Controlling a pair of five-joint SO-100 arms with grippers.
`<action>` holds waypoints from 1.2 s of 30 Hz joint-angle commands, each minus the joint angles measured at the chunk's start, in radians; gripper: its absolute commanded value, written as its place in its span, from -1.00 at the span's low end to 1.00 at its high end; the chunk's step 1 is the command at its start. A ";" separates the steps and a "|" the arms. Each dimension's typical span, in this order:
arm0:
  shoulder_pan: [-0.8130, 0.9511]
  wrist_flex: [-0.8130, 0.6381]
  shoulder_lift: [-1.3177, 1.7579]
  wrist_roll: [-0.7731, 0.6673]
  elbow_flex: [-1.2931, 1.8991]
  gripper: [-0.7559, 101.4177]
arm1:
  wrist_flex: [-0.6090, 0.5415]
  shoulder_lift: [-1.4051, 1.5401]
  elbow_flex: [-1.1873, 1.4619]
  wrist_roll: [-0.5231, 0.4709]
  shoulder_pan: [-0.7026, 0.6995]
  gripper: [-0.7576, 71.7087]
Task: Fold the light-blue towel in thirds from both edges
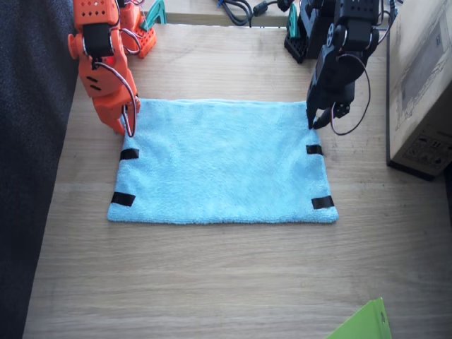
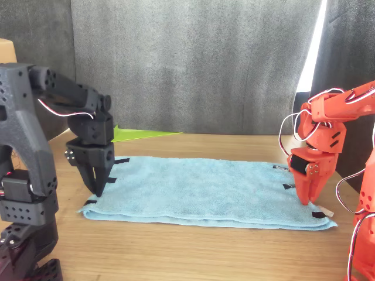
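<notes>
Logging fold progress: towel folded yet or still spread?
Spread. The light-blue towel lies flat, black tape strips showing on both short sides.

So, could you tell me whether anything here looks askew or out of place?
Nothing stands out. The light-blue towel lies flat, with the left gripper and right gripper each down at one of its short edges.

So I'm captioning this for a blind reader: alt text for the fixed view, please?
A rectangular fluffy light-blue towel with black tape strips lies flat on a wooden table. The orange right gripper and black left gripper reach down at its far corners.
</notes>
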 commanded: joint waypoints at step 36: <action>-0.009 0.008 0.104 0.002 0.040 -0.99 | 0.466 -0.018 -0.641 0.017 0.402 -0.98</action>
